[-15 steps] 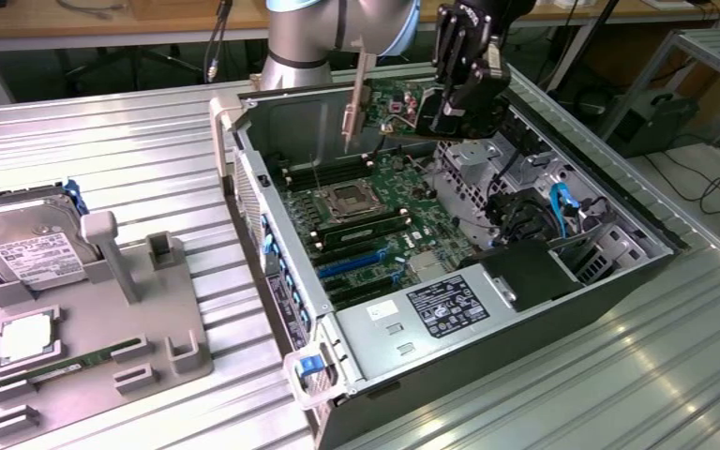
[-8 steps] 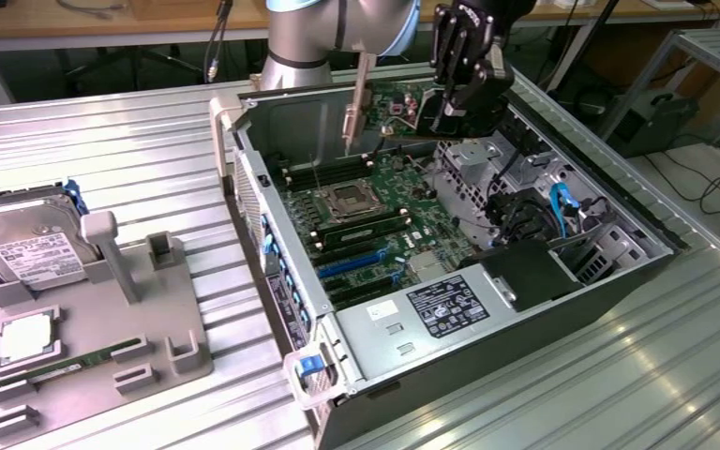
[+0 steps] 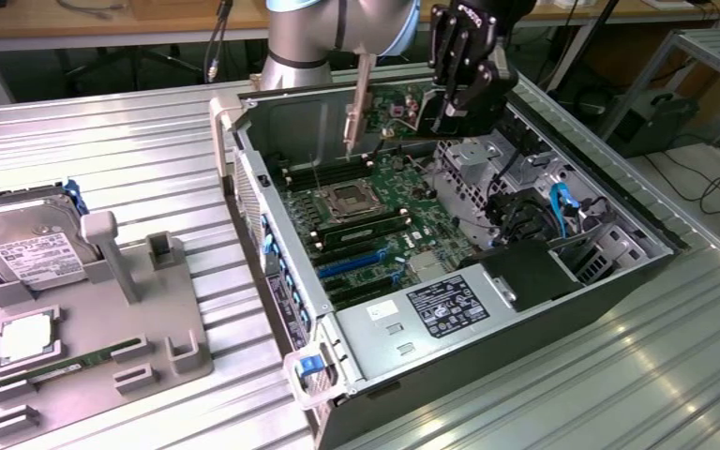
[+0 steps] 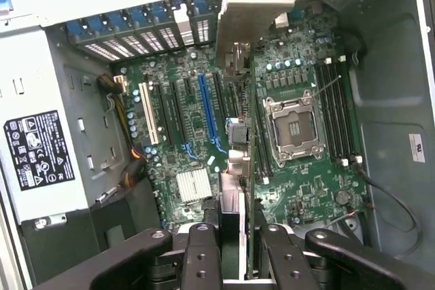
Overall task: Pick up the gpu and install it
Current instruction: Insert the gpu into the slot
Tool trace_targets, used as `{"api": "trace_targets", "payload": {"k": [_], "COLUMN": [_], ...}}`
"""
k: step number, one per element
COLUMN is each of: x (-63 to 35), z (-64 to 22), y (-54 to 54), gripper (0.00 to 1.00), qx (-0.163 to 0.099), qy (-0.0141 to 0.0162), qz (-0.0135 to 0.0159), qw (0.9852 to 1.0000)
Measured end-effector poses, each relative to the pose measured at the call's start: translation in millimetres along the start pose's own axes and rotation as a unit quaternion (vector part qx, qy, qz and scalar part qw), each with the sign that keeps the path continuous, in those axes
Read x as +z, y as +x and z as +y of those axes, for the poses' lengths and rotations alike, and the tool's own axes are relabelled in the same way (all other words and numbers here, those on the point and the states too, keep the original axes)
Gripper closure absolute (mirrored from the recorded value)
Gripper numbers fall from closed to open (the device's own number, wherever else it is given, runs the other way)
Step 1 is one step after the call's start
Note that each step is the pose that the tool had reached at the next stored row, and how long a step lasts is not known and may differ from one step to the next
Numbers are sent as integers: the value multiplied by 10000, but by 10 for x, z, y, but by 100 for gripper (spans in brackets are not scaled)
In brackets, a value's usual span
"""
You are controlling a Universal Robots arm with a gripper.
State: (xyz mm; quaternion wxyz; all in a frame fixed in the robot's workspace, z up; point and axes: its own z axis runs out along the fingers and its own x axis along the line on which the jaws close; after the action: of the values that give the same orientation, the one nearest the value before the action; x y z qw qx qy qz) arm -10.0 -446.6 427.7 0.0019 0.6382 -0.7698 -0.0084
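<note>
Overhead, tool (image 3: 460, 120) gripping gpu (image 3: 392, 108), open case (image 3: 585, 281)

Exterior view: set high and off to one side, angled down over the ribbed metal table (image 3: 123, 141) at the open computer case (image 3: 610, 272), far enough to take in the grey fixture tray (image 3: 147, 328) on that view's left. Wrist view: mounted just behind the gripper (image 4: 238, 236), facing straight down into the case from close above. Shared by both: the motherboard (image 3: 392, 202), its CPU socket (image 3: 345, 199), blue slot (image 3: 353, 262) and the labelled power supply (image 3: 442, 309).
</note>
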Motion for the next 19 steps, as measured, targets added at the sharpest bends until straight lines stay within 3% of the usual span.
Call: {"api": "trace_targets", "payload": {"k": [10,19], "x": [4,50], "z": [0,3], "y": [1,-18], "gripper": [73,73], "qx": [-381,-752], "qy": [-3,-6], "qz": [6,14], "qw": [9993,9972]}}
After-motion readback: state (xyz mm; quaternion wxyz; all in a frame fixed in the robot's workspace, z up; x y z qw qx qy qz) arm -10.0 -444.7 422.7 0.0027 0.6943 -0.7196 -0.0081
